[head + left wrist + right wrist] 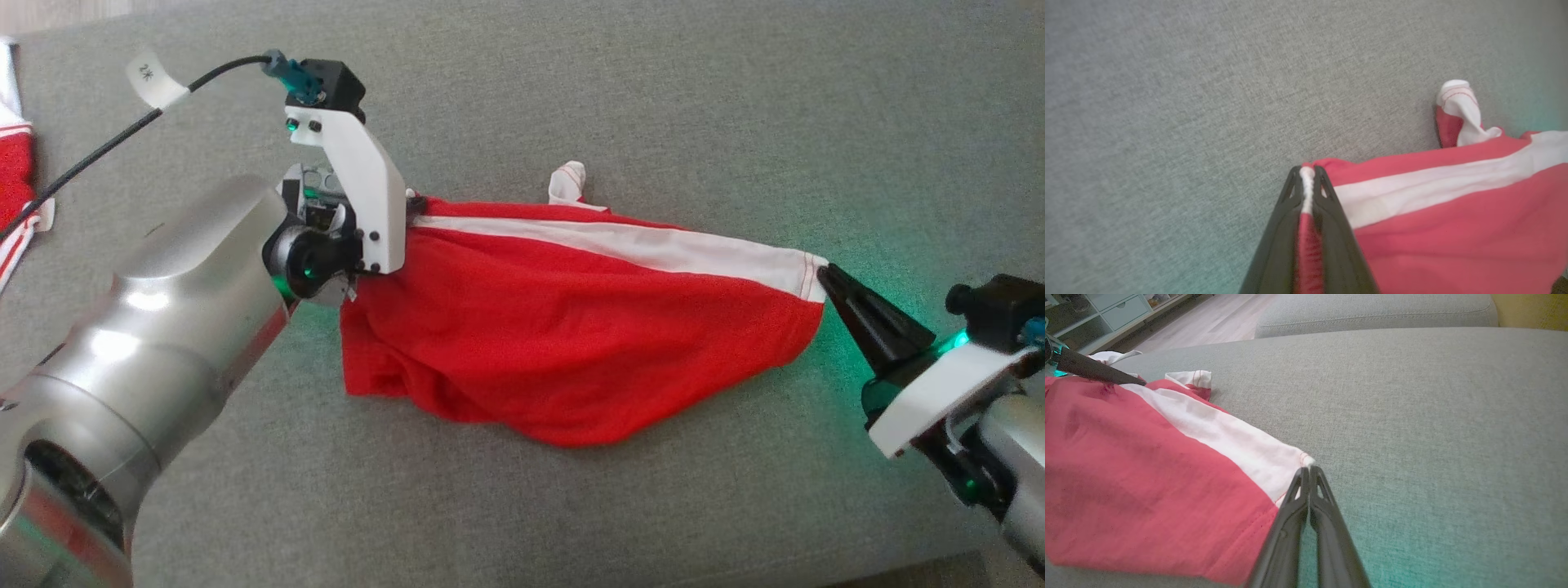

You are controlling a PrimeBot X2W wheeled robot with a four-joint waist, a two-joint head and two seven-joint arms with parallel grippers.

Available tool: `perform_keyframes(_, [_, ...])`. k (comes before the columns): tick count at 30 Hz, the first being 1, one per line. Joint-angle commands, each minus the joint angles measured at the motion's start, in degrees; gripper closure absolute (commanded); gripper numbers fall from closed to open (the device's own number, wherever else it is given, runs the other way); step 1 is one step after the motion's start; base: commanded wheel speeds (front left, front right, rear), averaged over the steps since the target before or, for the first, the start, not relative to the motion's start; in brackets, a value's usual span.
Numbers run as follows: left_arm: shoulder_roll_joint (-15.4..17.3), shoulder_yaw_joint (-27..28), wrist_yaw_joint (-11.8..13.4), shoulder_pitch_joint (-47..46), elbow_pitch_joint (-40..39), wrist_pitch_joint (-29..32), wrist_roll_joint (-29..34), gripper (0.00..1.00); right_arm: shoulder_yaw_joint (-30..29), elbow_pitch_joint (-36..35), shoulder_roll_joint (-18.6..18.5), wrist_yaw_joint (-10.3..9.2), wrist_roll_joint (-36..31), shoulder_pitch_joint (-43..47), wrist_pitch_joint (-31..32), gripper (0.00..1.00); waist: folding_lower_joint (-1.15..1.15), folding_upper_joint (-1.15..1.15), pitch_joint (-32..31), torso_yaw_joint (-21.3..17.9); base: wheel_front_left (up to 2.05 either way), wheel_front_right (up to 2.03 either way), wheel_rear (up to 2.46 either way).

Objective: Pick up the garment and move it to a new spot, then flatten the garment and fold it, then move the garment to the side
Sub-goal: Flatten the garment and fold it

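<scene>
1. Left wrist view: the garment (1453, 228) runs off the edge right of the left gripper (1307, 173).
2. Head view: a white mount (367, 188) covers most of that gripper's fingers.
3. Far left of it, a red-and-white cloth (15, 175) is cut off.

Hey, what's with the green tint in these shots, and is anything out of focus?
Head view: sharp, green glow on the cushion beside the right pincer, glare on the metal forearm. Left wrist view: faint teal cast at lower left, left pincer blurred at its base, garment slightly soft. Right wrist view: teal cast lower right, pincer base blurred.
</scene>
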Motion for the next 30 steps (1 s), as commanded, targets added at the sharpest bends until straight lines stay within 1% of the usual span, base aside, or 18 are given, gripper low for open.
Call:
perform_keyframes(1, [1.5,2.3,-0.6,-3.4,-0.9,-0.4,-0.2,1.0,-1.6,-1.1,-1.4,-0.04,0.0,-0.1,-0.7,1.0,0.0,0.0,-0.5,0.3,0.0,0.0,0.0])
perform_keyframes(4, [1.5,4.3,-1.0,-4.3,-1.4,-4.4,-0.3,1.0,-4.4,-2.2,-1.4,-0.04,-0.5,-0.4,-0.7,1.0,0.0,0.0,-1.2,0.6,0.0,0.0,0.0])
perform_keyframes(7, [1.5,6.9,-2.2,-6.1,-2.0,-9.9,0.1,1.0,-8.0,-4.3,-1.4,-0.04,-0.5,-1.8,-0.7,1.0,0.0,0.0,-1.7,0.7,0.0,0.0,0.0])
perform_keyframes(11, [1.0,9.8,-3.4,-10.9,-2.6,-19.6,3.1,1.0,-12.6,-6.6,-2.1,-0.04,-1.4,-7.6,-0.7,1.0,0.0,0.0,-1.5,1.0,0.0,0.0,0.0])
perform_keyframes(12, [1.0,9.8,-3.4,-10.9,-2.6,-19.6,3.1,1.0,-12.6,-6.6,-2.1,-0.04,-1.4,-7.6,-0.7,1.0,0.0,0.0,-1.5,1.0,0.0,0.0,0.0])
perform_keyframes(15, [-0.2,12.4,-3.6,-16.0,-1.6,-27.5,5.7,1.0,-15.1,-6.8,-3.3,-0.04,-2.6,-14.6,-0.7,1.0,0.0,0.0,-0.4,1.4,0.0,0.0,0.0])
perform_keyframes(19, [-2.9,15.4,-4.0,-23.3,0.1,-38.1,9.1,1.0,-18.9,-4.8,-5.4,-0.04,-5.6,-25.3,-0.7,1.0,0.0,0.0,0.8,2.4,0.0,0.0,0.0])
perform_keyframes(21, [-4.2,16.5,-4.3,-25.9,1.1,-42.1,9.9,1.0,-20.8,-4.8,-6.3,-0.04,-6.8,-29.3,-0.7,1.0,0.0,0.0,1.2,3.0,0.0,0.0,0.0])
perform_keyframes(25, [-6.1,17.1,-4.7,-26.6,1.4,-46.1,9.6,1.0,-21.1,-5.6,-8.9,-0.04,-8.3,-32.5,-0.7,1.0,0.0,0.0,1.0,4.3,0.0,0.0,0.0])
perform_keyframes(27, [-6.3,16.1,-4.8,-24.7,0.4,-47.3,9.6,1.0,-19.5,-6.4,-10.3,-0.04,-8.1,-31.6,-0.7,1.0,0.0,0.0,1.1,4.8,0.0,0.0,0.0])
perform_keyframes(30, [-5.6,13.8,-4.8,-19.3,-3.0,-49.5,10.1,1.0,-16.4,-7.7,-11.8,-0.04,-6.3,-27.6,-0.7,1.0,0.0,0.0,1.5,5.5,0.0,0.0,0.0])
